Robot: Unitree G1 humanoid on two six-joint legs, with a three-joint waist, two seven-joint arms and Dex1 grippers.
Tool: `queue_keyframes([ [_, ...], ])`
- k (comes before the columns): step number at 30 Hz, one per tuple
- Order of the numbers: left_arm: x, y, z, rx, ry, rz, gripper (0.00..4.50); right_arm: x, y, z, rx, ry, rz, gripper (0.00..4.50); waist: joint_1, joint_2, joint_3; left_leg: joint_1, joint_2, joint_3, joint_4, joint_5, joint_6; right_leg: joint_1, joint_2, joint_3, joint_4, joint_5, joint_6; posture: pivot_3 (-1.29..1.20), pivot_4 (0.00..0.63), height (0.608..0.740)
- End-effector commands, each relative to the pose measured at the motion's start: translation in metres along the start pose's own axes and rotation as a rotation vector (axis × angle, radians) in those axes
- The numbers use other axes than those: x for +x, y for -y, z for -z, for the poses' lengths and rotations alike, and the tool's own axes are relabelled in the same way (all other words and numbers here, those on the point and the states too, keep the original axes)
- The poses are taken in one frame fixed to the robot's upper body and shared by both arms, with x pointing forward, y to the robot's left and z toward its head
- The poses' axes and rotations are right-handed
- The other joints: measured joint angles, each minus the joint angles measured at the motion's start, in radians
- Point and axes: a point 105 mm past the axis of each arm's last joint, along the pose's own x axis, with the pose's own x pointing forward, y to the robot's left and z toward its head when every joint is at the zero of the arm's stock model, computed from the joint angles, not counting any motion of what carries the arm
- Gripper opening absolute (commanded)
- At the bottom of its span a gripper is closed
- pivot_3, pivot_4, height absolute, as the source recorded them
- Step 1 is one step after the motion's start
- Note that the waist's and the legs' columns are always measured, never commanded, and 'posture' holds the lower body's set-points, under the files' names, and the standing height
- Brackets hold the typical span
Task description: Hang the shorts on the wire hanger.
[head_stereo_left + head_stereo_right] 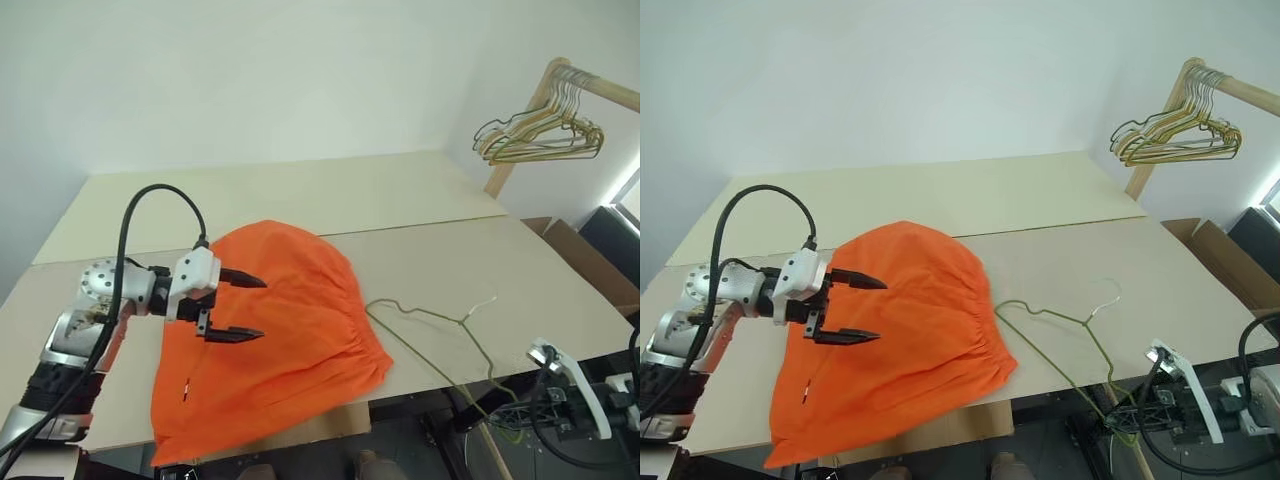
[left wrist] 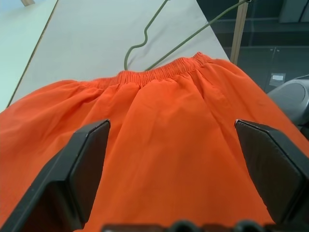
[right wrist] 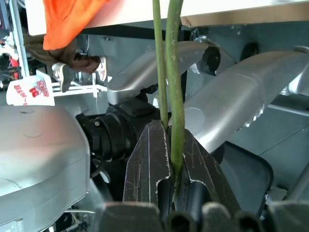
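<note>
Left tool (image 1: pixel 240 307) gapes wide over the shorts (image 1: pixel 280 330), lying flat at centre frame on the worktop (image 1: pixel 420 200); right tool (image 3: pixel 169 159) is clamped on the hanger (image 1: pixel 440 330) at lower right, beside the waistband; risk: the thin wire twists or snags the elastic.

Bright orange shorts (image 1: pixel 275 330) (plain), greenish-grey wire hanger (image 1: pixel 440 330), beige table (image 1: pixel 420 200).

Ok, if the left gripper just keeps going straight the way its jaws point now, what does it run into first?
Most likely the shorts: the left gripper hangs with jaws wide open and the orange fabric spreads right ahead of them, up to the gathered waistband. The wire hanger lies beyond that. How far above the cloth it hangs is hard to judge.
</note>
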Motion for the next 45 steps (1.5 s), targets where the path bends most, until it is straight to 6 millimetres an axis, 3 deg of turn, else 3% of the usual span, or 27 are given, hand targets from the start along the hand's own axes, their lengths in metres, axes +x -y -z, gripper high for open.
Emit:
queue_keyframes([
  [1,0.002,0.001,-0.007,0.019,0.021,-0.008,4.48,-0.003,-0.007,-0.013,-0.053,0.033,-0.034,0.00,-0.002,0.000,0.000,0.000,0.000,0.000,0.000,0.000,0.000,0.000,0.000,0.000,0.001,0.000,0.000,-0.06,0.000,0.740],
  [7,0.002,0.002,-0.006,0.023,0.019,-0.022,4.48,0.005,-0.017,-0.013,-0.084,-0.025,-0.086,0.00,-0.003,0.001,0.000,0.001,0.000,0.000,0.000,0.000,0.000,0.000,0.000,0.001,0.002,0.000,0.000,-0.05,0.000,0.740],
  [12,0.000,0.003,-0.004,0.024,0.004,-0.034,4.48,0.016,-0.014,-0.015,-0.076,-0.032,-0.094,0.00,-0.003,0.001,0.000,0.001,0.000,0.000,0.001,0.000,0.000,0.000,0.000,0.001,0.002,0.000,0.000,-0.04,0.000,0.740],
  [20,0.000,0.004,-0.001,0.030,-0.017,-0.050,4.48,0.016,-0.024,-0.019,-0.086,-0.064,-0.155,0.00,0.006,0.001,0.000,0.002,0.000,0.001,0.001,0.000,0.000,0.000,0.000,0.001,0.003,0.000,0.000,-0.03,0.000,0.740],
  [26,0.001,0.002,-0.004,0.045,-0.008,-0.055,4.48,0.015,-0.042,-0.023,-0.241,-0.104,-0.244,0.00,0.008,0.001,0.000,0.002,0.000,0.001,0.001,0.000,0.000,0.000,0.000,0.001,0.003,0.000,0.000,-0.03,0.000,0.740],
  [33,0.001,0.002,0.000,0.053,-0.030,-0.053,4.48,0.024,-0.021,-0.003,-0.294,-0.261,-0.106,0.00,0.009,0.001,0.000,0.001,0.000,0.001,0.001,0.000,0.000,-0.001,0.000,0.001,0.004,0.000,0.000,-0.03,0.000,0.740],
  [40,0.005,0.003,0.004,0.057,-0.042,-0.050,4.48,0.019,-0.009,-0.035,-0.181,-0.072,-0.047,0.00,0.006,0.002,0.000,0.002,0.000,0.002,0.004,-0.001,0.001,0.000,0.000,0.002,0.005,0.000,0.000,-0.04,0.000,0.740],
  [45,0.008,0.003,0.005,0.062,-0.039,-0.046,4.48,0.016,-0.009,-0.036,-0.159,-0.067,-0.057,0.00,0.010,0.002,0.000,0.001,0.000,0.002,0.005,-0.001,0.002,0.000,0.000,0.001,0.005,0.000,0.000,-0.04,0.000,0.740],
])
